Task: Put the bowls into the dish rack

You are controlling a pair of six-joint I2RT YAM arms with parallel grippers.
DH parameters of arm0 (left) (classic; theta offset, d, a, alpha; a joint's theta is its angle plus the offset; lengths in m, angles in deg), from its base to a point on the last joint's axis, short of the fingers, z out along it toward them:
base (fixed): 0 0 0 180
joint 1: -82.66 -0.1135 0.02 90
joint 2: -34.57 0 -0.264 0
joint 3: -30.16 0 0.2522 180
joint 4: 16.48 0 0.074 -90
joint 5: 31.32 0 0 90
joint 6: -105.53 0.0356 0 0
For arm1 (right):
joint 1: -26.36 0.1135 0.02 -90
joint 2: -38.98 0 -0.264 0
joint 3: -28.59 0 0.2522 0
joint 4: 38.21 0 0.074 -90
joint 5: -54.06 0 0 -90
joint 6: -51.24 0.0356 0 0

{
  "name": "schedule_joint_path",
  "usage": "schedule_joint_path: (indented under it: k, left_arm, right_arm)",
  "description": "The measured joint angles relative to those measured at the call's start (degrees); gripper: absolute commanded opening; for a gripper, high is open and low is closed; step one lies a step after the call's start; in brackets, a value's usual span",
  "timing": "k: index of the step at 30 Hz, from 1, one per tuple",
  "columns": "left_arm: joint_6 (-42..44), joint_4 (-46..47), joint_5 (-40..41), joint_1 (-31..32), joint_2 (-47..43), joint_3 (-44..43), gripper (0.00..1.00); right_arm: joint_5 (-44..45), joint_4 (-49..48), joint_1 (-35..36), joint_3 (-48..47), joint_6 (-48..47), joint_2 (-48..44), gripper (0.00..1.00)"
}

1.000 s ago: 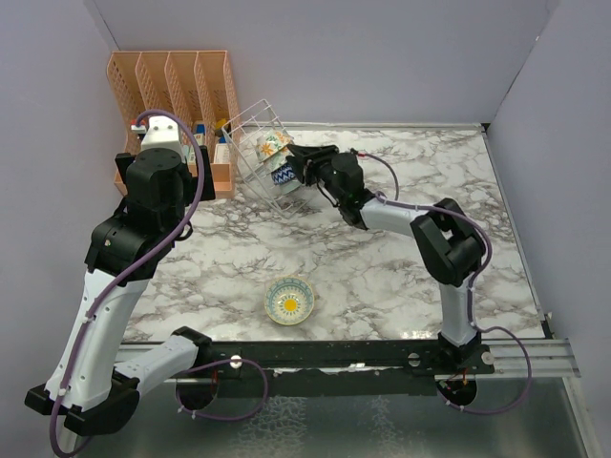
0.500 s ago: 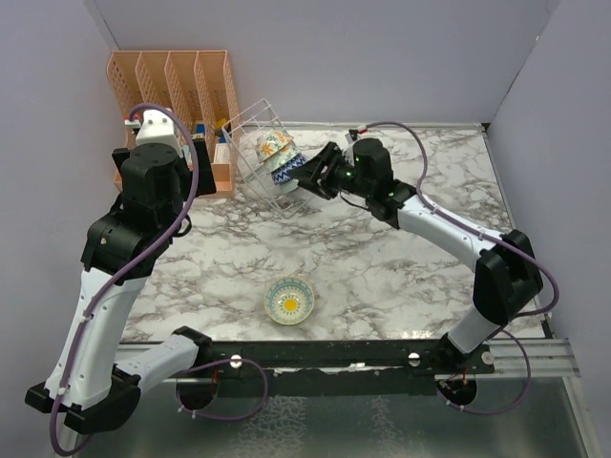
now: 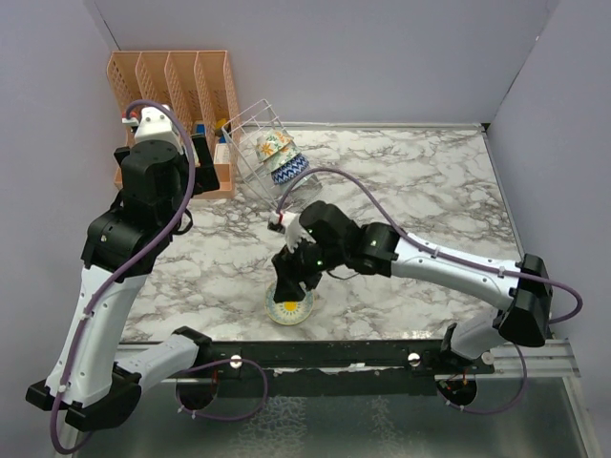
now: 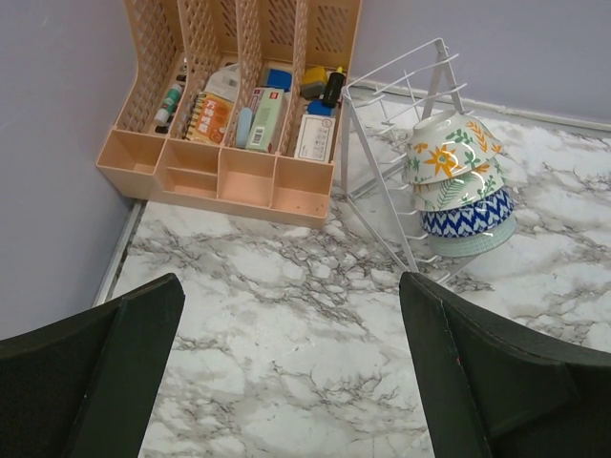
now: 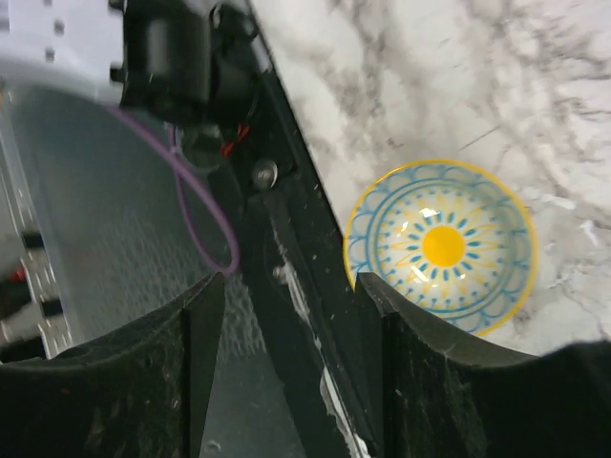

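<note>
Top external view first: we see the right gripper [image 3: 289, 279] hanging right over the sun bowl [image 3: 290, 305]. That bowl sits upright on the marble table [image 3: 430, 191] close to the front edge, just beyond the black rail [image 3: 363, 355]. From up here the gripper covers the bowl's far rim, so we can't tell whether it's touching.

The right wrist camera helps a bit. The two fingers stand apart with nothing between them, and only the rail and the table edge show through the gap. The bowl, with its yellow centre and blue rays, lies off to one side of the gap, and one finger overlaps its rim. So the jaws are open and not gripping anything.

Over at the back left, the dish rack [image 3: 246, 143] leans tilted on the marble right beside the orange organizer [image 3: 177, 91], which is full of stationery. Four bowls are in the rack, tipped over and nested. The flower bowl [image 4: 447, 160] is on top and the zigzag bowl [image 4: 466, 212] is under it, with a leaf-patterned bowl between them. A teal bowl shows below the zigzag.

The left gripper [image 4: 291, 281] is up in the air near the organizer with its fingers spread wide and holding nothing. It's well apart from the sun bowl.
</note>
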Motion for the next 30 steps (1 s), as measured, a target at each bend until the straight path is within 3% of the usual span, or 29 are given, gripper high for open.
schedule_joint_path:
  k: [6, 13, 30]
  left_arm:
    - [-1.1, -0.1, -0.1, 0.0, -0.5, 1.3, 0.99]
    - [-2.2, -0.9, -0.1, 0.0, -0.5, 0.4, 0.99]
    - [-2.8, -1.4, 0.0, 0.0, -0.2, -1.0, 0.99]
  right_arm:
    - [1.5, 3.5, 7.9, -1.4, -6.8, 3.1, 0.58]
    - [6.1, 5.1, 14.2, -4.2, -11.8, 13.1, 0.6]
    - [15.4, 7.4, 14.9, -10.6, -10.6, 23.1, 0.6]
